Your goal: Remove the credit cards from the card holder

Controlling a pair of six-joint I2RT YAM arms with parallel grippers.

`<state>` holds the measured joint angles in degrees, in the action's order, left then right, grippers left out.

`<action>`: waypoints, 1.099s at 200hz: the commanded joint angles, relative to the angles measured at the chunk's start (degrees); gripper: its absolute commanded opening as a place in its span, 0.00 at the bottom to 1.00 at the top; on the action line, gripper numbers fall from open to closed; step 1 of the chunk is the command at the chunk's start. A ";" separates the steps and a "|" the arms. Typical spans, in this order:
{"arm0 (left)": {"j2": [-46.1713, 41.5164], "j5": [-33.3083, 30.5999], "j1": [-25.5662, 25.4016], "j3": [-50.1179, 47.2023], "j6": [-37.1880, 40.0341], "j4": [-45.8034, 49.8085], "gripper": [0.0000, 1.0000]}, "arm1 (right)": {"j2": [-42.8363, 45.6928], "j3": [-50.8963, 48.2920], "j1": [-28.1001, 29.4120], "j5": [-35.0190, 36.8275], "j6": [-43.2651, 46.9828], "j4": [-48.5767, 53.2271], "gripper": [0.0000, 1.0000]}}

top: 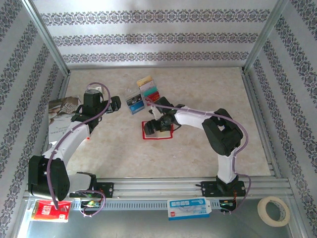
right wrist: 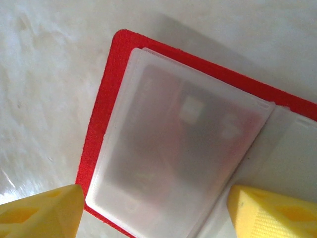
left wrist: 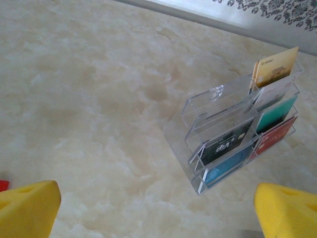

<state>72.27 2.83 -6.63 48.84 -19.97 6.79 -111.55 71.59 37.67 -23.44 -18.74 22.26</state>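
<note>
Card holder (top: 159,134) lies open and flat mid-counter (top: 208,89), just in front of the clear rack (top: 143,94).

Right end effector (top: 157,123) hangs directly over the holder. In the wrist view its yellow fingers (right wrist: 39,213) are spread to either side of the frosted pocket (right wrist: 148,99) and pinch nothing. Can't tell if the tips touch the plastic.

Left end effector (top: 117,104) is spread wide and empty, just left of the rack and facing it. Its fingertips (left wrist: 29,208) sit far apart w/ bare counter between them.

Progress, judging from the layout:
- Six credit cards stand in the rack. One column holds the tan card (left wrist: 275,67), grey card (left wrist: 275,91), teal card (left wrist: 275,113) and red card (left wrist: 275,136). The other holds the dark card (left wrist: 225,144) and blue card (left wrist: 223,166).
- The two upper slots above the dark card look empty, so there's room for approx two more.
- That part looks done, so prob. most of the job.

Left to do:
- At least one card, the pocket card (right wrist: 183,148), is in the holder. It's a dark shape w/ a pale chip patch showing through the frosted sleeve.
- The holder's other half (right wrist: 297,148) is pale, and I can't tell if it holds anything.

The sleeve lies flat and looks snug, so getting that card out prob. means sliding it through the pocket's open edge, maybe w/ the holder pinned down.
</note>
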 commanded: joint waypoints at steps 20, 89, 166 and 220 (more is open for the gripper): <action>0.33 5.40 0.35 0.69 0.54 -1.60 1.00 | 4.90 1.94 0.82 4.40 -2.06 7.62 0.80; 0.83 11.99 0.41 0.34 -2.76 -3.89 1.00 | 6.59 2.29 6.31 19.34 -15.33 8.22 0.79; 1.64 16.70 0.53 -0.79 -4.94 -4.81 1.00 | 1.77 2.95 7.29 26.13 -17.57 11.17 0.74; 3.64 19.71 0.44 1.33 -3.76 -2.52 0.99 | -0.51 1.91 5.77 26.42 -17.66 12.04 0.71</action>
<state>75.11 20.12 -6.63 48.60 -24.10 4.03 -110.45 73.73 44.34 1.10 -35.86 32.51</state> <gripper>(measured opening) 0.997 0.717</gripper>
